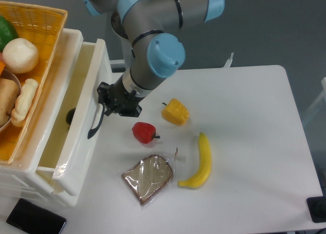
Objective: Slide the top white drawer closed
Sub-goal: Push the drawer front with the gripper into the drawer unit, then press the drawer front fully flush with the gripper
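Bright even overhead light, soft short shadows, glare on glossy top white drawer (76,157); sharp focus.

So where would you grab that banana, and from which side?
Grip the banana across its middle, coming straight down from above. It lies flat on the table, curved, with open space on both long sides. The bread is near only its lower tip.

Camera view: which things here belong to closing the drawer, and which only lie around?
Job: top white drawer, its black handle, gripper.
Lying about: red pepper, yellow pepper, banana, wrapped bread, wicker basket, phone.
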Controlling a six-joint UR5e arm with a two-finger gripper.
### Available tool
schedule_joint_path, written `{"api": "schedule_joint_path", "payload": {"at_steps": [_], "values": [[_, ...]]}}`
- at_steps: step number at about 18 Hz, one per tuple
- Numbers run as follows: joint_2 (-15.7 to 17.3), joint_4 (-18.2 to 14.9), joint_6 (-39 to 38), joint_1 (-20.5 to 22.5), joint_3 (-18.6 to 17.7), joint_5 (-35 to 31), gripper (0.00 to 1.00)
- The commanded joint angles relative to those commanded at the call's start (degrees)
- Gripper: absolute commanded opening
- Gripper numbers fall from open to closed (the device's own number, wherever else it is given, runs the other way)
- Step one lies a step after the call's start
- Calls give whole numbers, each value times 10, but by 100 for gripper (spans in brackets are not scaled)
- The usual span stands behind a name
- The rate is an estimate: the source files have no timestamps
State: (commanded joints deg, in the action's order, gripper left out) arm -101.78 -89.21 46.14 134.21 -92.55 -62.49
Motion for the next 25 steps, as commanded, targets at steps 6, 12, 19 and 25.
{"api": "schedule_joint_path", "payload": {"at_steps": [6,12,19,25], "values": [[-4,1,-1,-11,0,0,0],[-5,3,-13,-18,1,2,0],[-4,4,-13,-20,3,2,0],[-6,4,-16,-25,0,2,0]]}}
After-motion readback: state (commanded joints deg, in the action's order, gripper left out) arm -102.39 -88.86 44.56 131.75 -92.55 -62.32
